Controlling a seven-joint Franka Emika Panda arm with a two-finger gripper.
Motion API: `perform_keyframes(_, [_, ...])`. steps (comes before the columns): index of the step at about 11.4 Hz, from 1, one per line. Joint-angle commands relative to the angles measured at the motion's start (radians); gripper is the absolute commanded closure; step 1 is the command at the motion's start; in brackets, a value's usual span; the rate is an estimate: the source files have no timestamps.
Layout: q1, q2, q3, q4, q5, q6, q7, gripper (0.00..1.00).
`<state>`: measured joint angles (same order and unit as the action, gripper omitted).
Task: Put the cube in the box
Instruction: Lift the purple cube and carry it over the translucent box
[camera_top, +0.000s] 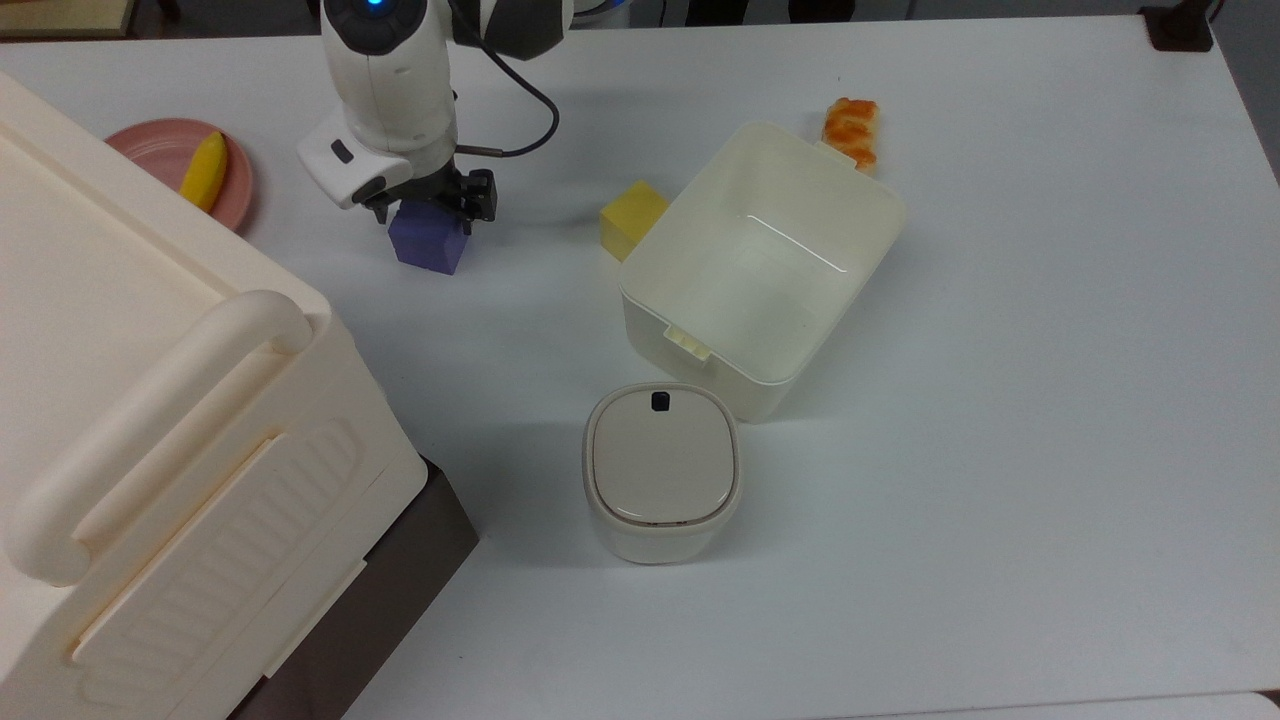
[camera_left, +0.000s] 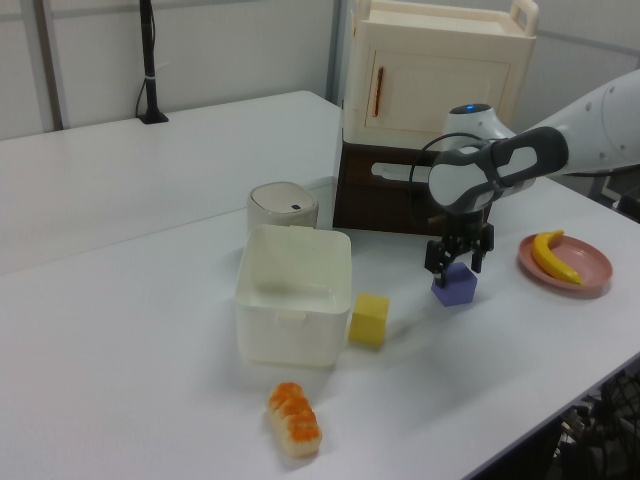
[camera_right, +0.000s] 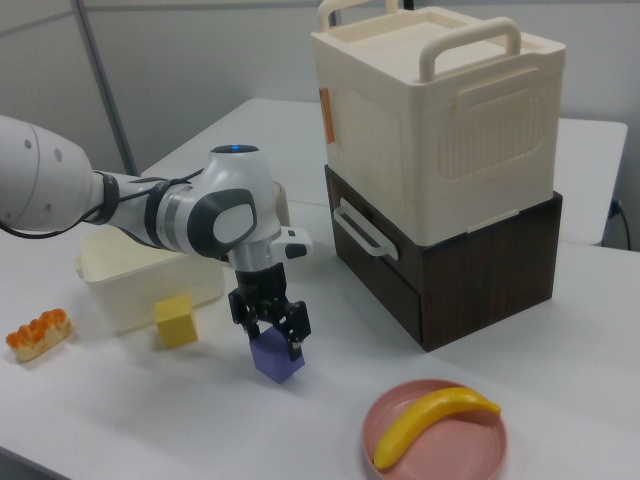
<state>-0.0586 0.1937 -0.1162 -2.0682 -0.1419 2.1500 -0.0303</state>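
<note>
Purple cube (camera_top: 428, 243) on table, between spread gripper (camera_top: 432, 213) fingers.

white table (camera_top: 1000, 450) | box (camera_top: 880, 215) | purple cube (camera_top: 428, 245) | yellow cube (camera_top: 630, 215) | lidded bin (camera_top: 660, 470) | pink plate (camera_top: 160, 150)
</note>
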Motion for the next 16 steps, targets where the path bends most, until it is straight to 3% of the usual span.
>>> perform_keyframes(1, [0.034, 0.006, -0.022, -0.013, -0.016, 0.025, -0.002, 0.63])
perform_keyframes(3, [0.034, -0.003, -0.023, -0.010, -0.013, 0.016, 0.000, 1.00])
perform_keyframes(7, [0.045, -0.066, -0.022, 0.109, 0.025, -0.152, -0.022, 1.00])
perform_keyframes(11, [0.178, -0.065, -0.019, 0.317, 0.188, -0.272, 0.088, 1.00])
perform_keyframes(13, [0.261, -0.053, -0.011, 0.385, 0.202, -0.263, 0.229, 1.00])
perform_keyframes(16, [0.396, -0.045, 0.000, 0.404, 0.202, -0.249, 0.363, 1.00])
